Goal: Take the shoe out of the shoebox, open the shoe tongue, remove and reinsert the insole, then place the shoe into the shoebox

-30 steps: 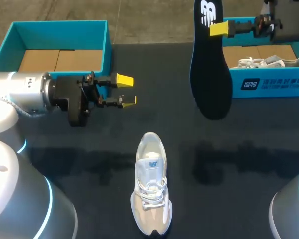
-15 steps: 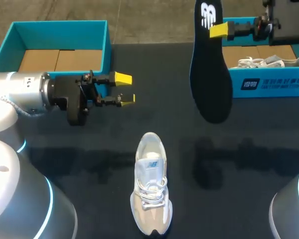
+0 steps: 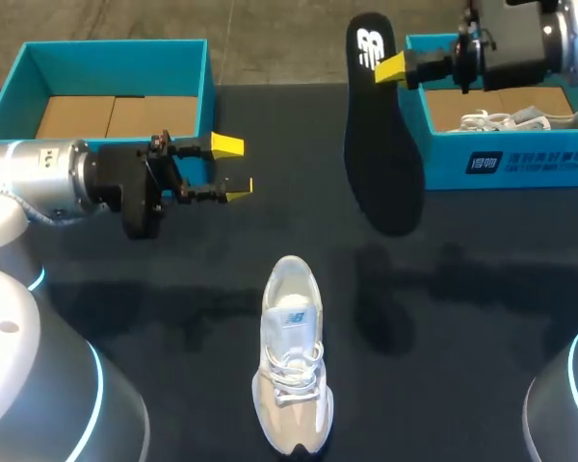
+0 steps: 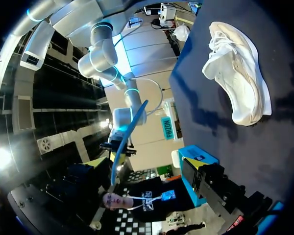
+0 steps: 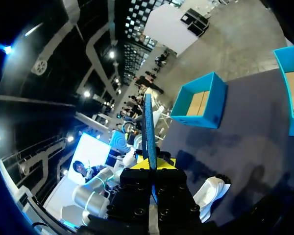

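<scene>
A white shoe (image 3: 291, 356) lies on the dark table, toe toward the near side; the left wrist view shows it on its side (image 4: 237, 83). My right gripper (image 3: 390, 67) is shut on the heel end of a black insole (image 3: 380, 154), which hangs in the air left of the right shoebox (image 3: 520, 164). From the right wrist, the insole (image 5: 148, 129) stands edge-on between the yellow tips (image 5: 154, 164), with the shoe (image 5: 210, 193) below. My left gripper (image 3: 233, 166) is open and empty, left of the insole and beyond the shoe. Its own view shows the insole (image 4: 127, 134) ahead.
A teal box (image 3: 116, 87) with a cardboard floor stands at the far left, just behind my left arm. The right shoebox holds a second pale shoe (image 3: 520, 120). Bare table (image 3: 482, 289) lies right of the shoe.
My right arm has carried the insole leftward and a little lower. My left gripper has drifted slightly left, still open.
</scene>
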### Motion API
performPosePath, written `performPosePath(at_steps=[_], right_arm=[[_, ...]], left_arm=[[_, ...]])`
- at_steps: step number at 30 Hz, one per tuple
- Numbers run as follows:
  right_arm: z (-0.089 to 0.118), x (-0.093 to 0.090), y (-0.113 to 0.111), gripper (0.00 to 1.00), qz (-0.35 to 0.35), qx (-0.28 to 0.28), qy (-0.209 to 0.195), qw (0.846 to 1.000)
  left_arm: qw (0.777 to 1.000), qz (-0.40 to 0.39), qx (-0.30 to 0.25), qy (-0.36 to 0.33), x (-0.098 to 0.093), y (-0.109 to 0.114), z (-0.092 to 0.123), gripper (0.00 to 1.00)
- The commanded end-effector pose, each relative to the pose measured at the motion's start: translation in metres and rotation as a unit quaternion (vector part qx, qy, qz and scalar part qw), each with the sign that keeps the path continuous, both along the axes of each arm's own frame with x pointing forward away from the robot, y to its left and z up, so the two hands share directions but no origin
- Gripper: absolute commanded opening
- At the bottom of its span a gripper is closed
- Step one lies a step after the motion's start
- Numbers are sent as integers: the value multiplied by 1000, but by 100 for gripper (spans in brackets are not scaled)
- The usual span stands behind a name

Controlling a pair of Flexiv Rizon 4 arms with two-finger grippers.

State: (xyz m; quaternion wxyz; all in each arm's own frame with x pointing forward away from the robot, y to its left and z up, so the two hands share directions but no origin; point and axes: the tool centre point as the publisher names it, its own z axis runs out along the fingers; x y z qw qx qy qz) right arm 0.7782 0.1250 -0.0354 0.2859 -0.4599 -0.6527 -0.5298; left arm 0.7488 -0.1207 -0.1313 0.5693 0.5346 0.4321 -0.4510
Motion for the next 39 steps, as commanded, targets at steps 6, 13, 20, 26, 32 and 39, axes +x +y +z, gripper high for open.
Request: performPosePath(at_steps=[6,13,20,26,32,39], right_arm=[[1,6,4,0,7,-5,4,1000],[-9,18,18,0,17,4,36,999],[-19,25,24,0,16,9,64,998],[-34,27,31,0,18,4,96,995],[-45,28,31,0,3,3,122,993],[-45,28,31,0,3,3,122,993]], left_arm=[[1000,-1,0,0,1,-1,0,100],[1000,-6,4,2,-1,-3,1,100],[1000,-2,5,8,-1,-9,2,100],[1000,1,0,10,-1,-13,2,100],[1000,7,1,9,-2,-18,3,100],[1000,7,1,9,-2,-18,3,100]])
